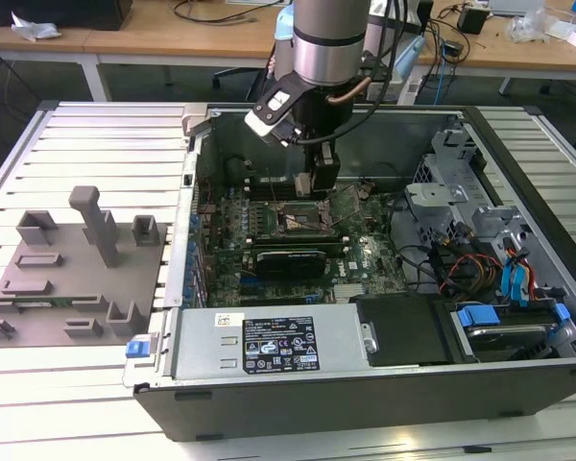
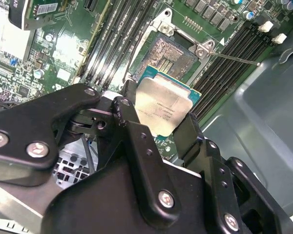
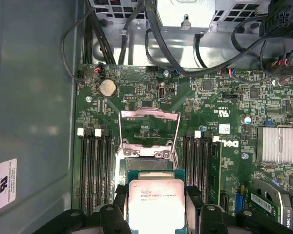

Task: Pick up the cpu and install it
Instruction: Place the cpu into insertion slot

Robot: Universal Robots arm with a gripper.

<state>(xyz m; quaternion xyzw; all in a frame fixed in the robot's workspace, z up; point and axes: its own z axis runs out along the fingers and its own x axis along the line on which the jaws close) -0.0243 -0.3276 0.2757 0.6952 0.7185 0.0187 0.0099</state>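
Gripper [image 2: 158,111] clamps the cpu [image 3: 156,202] by opposite edges between its fingers, with the open socket [image 2: 173,51] just beneath. Seating it well likely needs the chip level, squared to the socket, lowered without force.

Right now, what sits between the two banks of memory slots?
The open socket, partly covered by the cpu in the tool's grip, as the first wrist view shows.

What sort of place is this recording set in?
Probably a robotics lab or workshop: an open computer case sits on a slatted metal table, wooden desks strewn with cables stand behind, and the end effector holds the cpu close to the motherboard socket.
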